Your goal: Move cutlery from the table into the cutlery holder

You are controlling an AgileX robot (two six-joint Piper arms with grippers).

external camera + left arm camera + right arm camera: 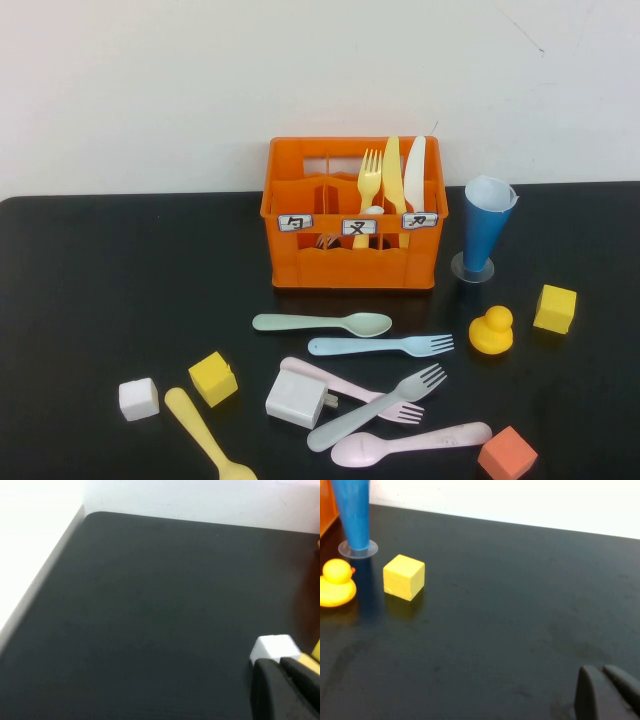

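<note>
The orange cutlery holder (300,262) stands at the back centre of the black table (100,300). It holds a yellow fork (369,190), a yellow knife (394,180) and a white knife (414,175). On the table in front lie a pale green spoon (322,323), a pale blue fork (380,346), a pink fork (350,390), a grey fork (378,407), a pink spoon (410,443) and a yellow spoon (207,436). Neither gripper shows in the high view. My left gripper (277,664) is shut and empty, held above the table with a white cube (274,646) in its view. My right gripper (600,672) is shut and empty over bare table.
A blue cone cup (487,228), a yellow duck (491,331) and a yellow cube (555,308) stand right of the holder. An orange cube (507,455), another yellow cube (213,378), the white cube (139,398) and a white block (296,398) lie among the cutlery.
</note>
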